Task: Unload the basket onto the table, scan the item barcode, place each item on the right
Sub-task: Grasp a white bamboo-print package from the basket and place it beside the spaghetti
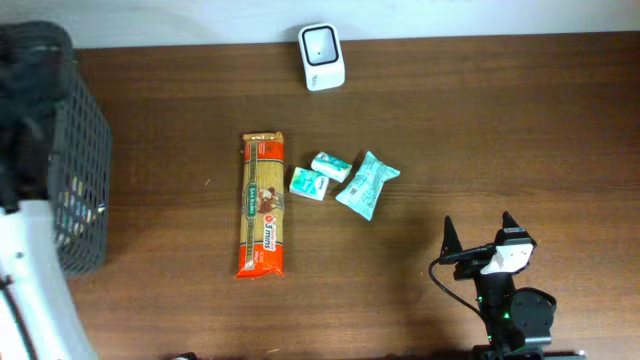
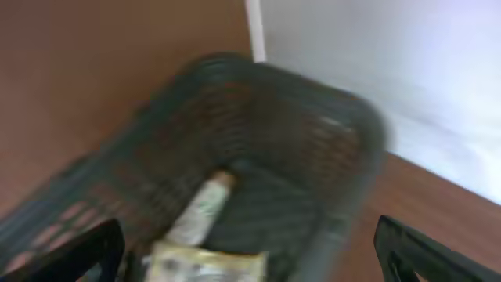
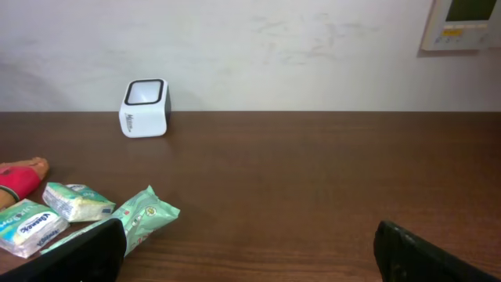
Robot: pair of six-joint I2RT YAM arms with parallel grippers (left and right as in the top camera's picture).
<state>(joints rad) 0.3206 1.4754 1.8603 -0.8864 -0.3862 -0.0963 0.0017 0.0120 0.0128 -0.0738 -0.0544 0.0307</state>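
The white barcode scanner [image 1: 322,56] stands at the table's far edge and shows in the right wrist view as a small cube [image 3: 145,108]. On the table lie a long orange pasta packet [image 1: 262,204], two small tissue packs [image 1: 320,175] and a teal packet [image 1: 366,184]. My left gripper [image 2: 246,251] hangs open over the dark mesh basket [image 2: 313,117]. Beneath it, inside the basket, lie a blurred yellowish packet [image 2: 207,265] and a pale tube-shaped item [image 2: 200,211]. My right gripper [image 1: 478,225] stands open and empty at the near right, apart from the teal packet [image 3: 141,215].
The basket [image 1: 85,150] sits at the table's left edge, with my white left arm [image 1: 25,280] beside it. A wall panel [image 3: 466,23] hangs behind the table at the right.
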